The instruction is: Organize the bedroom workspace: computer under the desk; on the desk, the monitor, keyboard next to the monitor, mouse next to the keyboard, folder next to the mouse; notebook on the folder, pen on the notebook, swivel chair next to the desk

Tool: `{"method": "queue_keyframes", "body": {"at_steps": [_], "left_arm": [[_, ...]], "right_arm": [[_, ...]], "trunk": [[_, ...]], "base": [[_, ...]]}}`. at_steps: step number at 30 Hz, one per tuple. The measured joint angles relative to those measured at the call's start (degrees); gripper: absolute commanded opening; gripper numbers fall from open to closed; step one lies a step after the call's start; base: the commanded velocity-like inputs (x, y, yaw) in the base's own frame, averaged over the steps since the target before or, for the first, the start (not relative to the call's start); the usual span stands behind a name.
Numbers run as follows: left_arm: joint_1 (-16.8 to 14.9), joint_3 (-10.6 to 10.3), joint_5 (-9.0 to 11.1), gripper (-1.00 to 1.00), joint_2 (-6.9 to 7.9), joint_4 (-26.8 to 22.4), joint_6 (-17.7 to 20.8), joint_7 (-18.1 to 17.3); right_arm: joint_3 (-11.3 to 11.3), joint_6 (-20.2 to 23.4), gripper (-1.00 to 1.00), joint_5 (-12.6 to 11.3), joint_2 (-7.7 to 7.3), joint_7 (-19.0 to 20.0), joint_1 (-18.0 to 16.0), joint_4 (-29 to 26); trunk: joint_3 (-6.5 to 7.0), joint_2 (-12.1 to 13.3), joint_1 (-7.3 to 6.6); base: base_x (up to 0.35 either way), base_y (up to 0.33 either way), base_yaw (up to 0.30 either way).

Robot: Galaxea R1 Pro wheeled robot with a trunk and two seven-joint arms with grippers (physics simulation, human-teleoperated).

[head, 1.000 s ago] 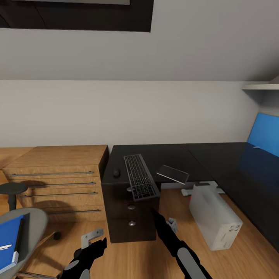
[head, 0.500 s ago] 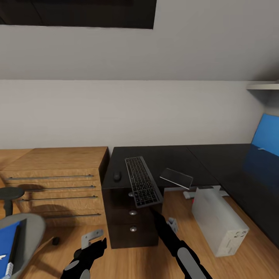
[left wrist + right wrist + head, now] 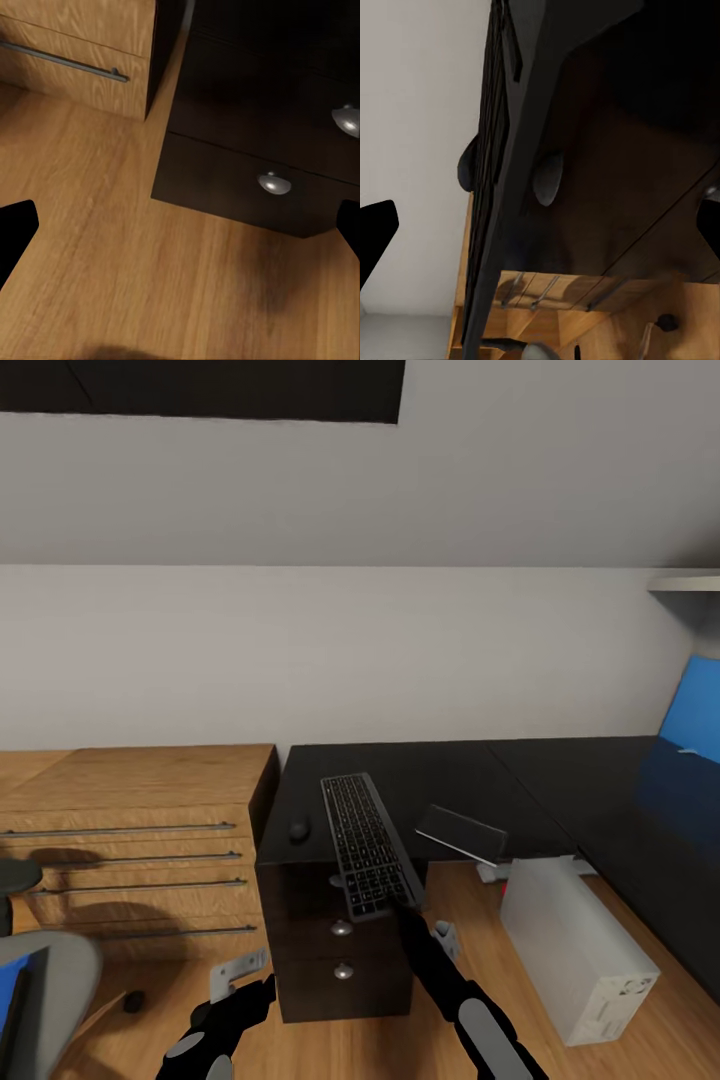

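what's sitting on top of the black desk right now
On the desk: the keyboard, overhanging the front edge above the drawers, a small dark mouse beside it, and a tilted flat dark panel. The far right end is cut off.

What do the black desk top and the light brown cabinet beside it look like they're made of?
The long black desk top looks like glossy lacquer or laminate: it mirrors the blue back panel. The low light brown cabinet looks like matte wood or wood-grain veneer, with visible grain and slim metallic bar handles.

Light-wood cabinet (image 3: 140,800) with long metal drawer handles stands against white wall (image 3: 340,650), on wood floor (image 3: 470,920). Small grey shelf (image 3: 685,582) at upper right.
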Motion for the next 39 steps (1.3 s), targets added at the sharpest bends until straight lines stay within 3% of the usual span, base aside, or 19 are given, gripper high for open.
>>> {"method": "queue_keyframes", "body": {"at_steps": [12, 20, 28, 29, 39], "left_arm": [[0.00, 0.01, 0.00, 1.00, 0.01, 0.00, 0.04, 0.02], [0.00, 0.00, 0.00, 1.00, -0.06, 0.00, 0.02, 0.09], [0.00, 0.00, 0.00, 1.00, -0.08, 0.00, 0.03, 0.09], [0.00, 0.00, 0.00, 1.00, -0.08, 0.00, 0.03, 0.09], [0.00, 0.00, 0.05, 1.00, -0.08, 0.23, 0.03, 0.09]], "right_arm": [[-0.02, -0.04, 1.00, 0.00, -0.01, 0.02, 0.00, 0.00], [-0.02, -0.03, 1.00, 0.00, -0.01, 0.05, 0.00, -0.01], [0.04, 0.00, 1.00, 0.00, -0.13, -0.10, 0.00, -0.03], [0.05, 0.00, -1.00, 0.02, -0.18, -0.14, 0.00, -0.03], [0.16, 0.01, -1.00, 0.14, -0.26, 0.46, 0.00, -1.79]], "trunk": [[0.00, 0.00, 0.03], [1.43, 3.20, -1.72], [1.44, 3.21, -1.73], [1.44, 3.21, -1.73], [1.44, 3.21, -1.73]], "base": [[0.023, 0.000, 0.000], [0.000, 0.000, 0.000], [0.000, 0.000, 0.000], [0.000, 0.000, 0.000], [0.000, 0.000, 0.000]]}}
